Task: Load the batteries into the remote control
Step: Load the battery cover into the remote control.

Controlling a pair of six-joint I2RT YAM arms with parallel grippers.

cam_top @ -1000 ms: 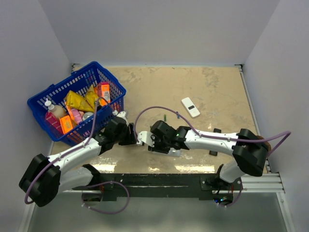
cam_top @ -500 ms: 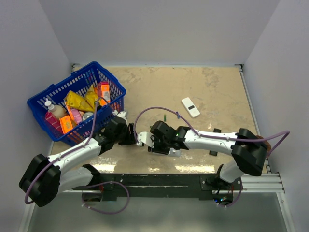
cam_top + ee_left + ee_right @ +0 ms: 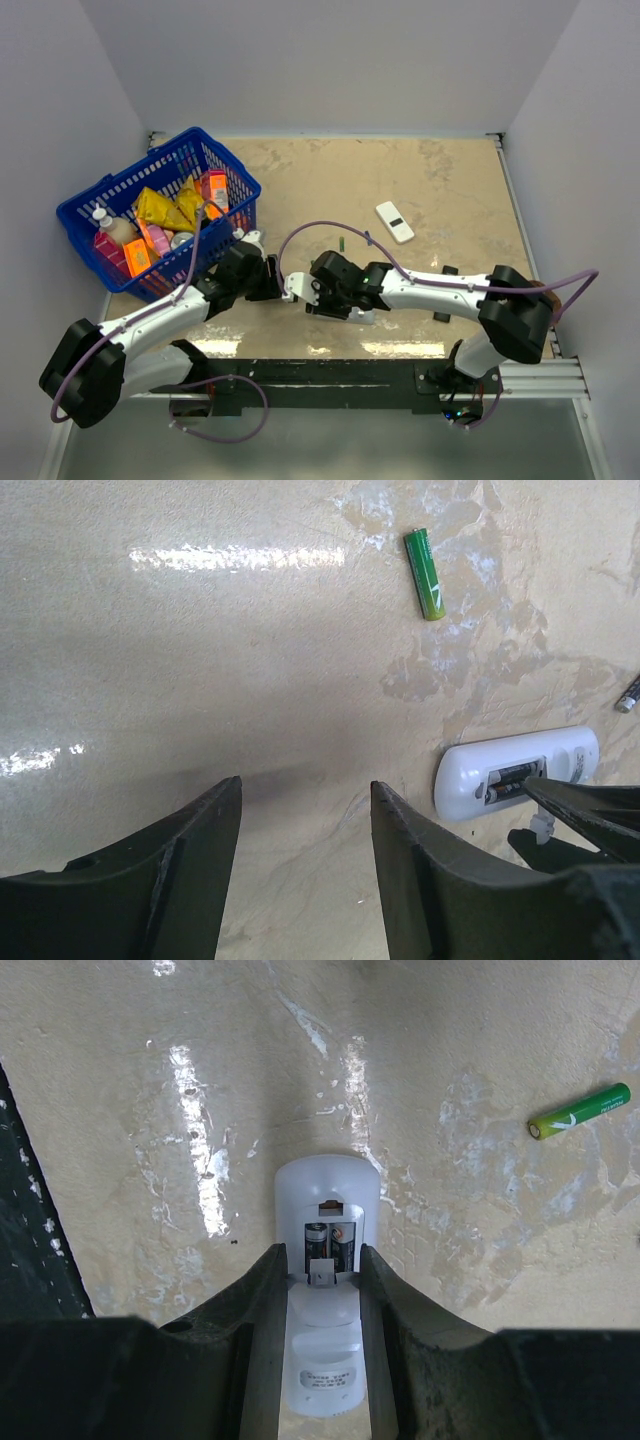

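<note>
almost nothing differs from a second ago: in the top view both arms keep the same pose, wrists nearly meeting near the table's (image 3: 450,180) 6 o'clock edge, and only the right arm's elbow has crept a shade to 9 o'clock

the right gripper (image 3: 320,1260) is clenched on the remote control (image 3: 325,1200), one finger pressed along each long side, the remote lying flat on the table with its back up and the compartment uncovered. two batteries (image 3: 330,1242) sit side by side in that compartment, with a small pale tab just at their 6 o'clock end

the left gripper (image 3: 305,790) is released, with only bare table between its fingers; in its view the remote lies at 4 o'clock, part of its near long side hidden by the right gripper's dark finger

a loose green battery (image 3: 580,1110) lies at 2 o'clock of the remote in the right wrist view, well apart from it. a dark, silvery battery (image 3: 628,693) is cut by the left wrist view's 3 o'clock edge

further round: a blue basket (image 3: 215,150) of packets at 10 o'clock, a wider white remote (image 3: 394,221) at 1 o'clock of the grippers, and two small dark pieces (image 3: 449,270) by the right forearm
</note>
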